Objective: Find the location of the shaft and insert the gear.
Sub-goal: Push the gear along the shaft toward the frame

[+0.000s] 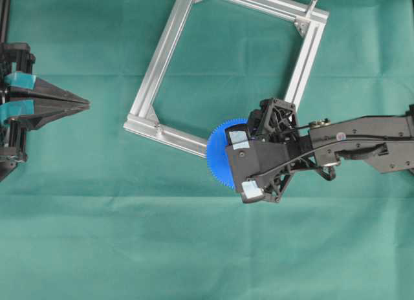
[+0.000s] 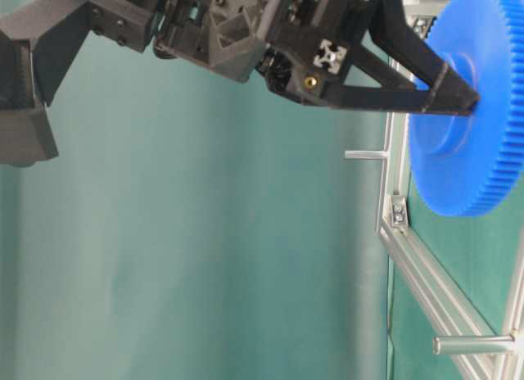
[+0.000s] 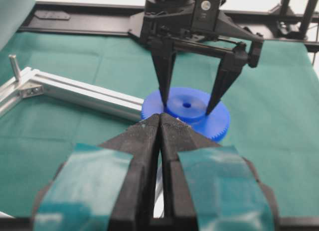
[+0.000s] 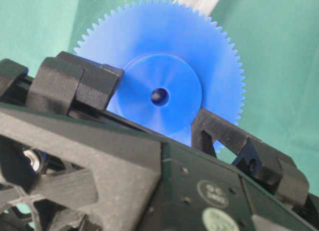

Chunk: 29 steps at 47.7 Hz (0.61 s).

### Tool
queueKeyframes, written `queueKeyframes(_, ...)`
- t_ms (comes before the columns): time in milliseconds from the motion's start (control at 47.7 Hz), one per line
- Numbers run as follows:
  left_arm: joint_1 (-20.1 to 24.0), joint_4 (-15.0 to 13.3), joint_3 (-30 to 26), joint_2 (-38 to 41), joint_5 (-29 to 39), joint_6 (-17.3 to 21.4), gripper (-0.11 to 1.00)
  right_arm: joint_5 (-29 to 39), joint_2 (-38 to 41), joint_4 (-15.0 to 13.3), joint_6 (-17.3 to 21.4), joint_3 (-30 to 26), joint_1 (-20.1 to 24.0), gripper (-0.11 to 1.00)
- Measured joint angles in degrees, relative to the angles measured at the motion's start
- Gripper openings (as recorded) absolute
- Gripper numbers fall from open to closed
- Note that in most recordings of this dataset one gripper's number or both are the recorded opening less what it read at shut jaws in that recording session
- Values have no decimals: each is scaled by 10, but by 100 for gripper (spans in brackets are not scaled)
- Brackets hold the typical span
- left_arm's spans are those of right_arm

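The blue gear (image 1: 217,151) is held up beside the near right corner of the aluminium frame (image 1: 150,86). My right gripper (image 3: 188,105) points down onto it, and its two fingers (image 4: 94,86) clamp the raised hub from both sides, leaving the centre hole uncovered. The gear (image 2: 467,151) does not touch the cloth. The shaft (image 2: 364,155) is a thin silvery peg at the frame's near left corner (image 1: 157,127), well to the left of the gear. My left gripper (image 1: 87,106) sits at the table's left edge, shut and empty.
A thicker grey peg (image 1: 312,2) stands on the frame's far right corner (image 3: 15,66). Green cloth (image 1: 194,248) covers the table. The right arm (image 1: 362,135) reaches in from the right edge.
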Motion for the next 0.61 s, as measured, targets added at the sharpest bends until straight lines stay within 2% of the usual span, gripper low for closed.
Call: queueKeyframes(608, 0, -1, 0, 0, -1, 0, 1, 0, 1, -3, 0, -2, -4, 68)
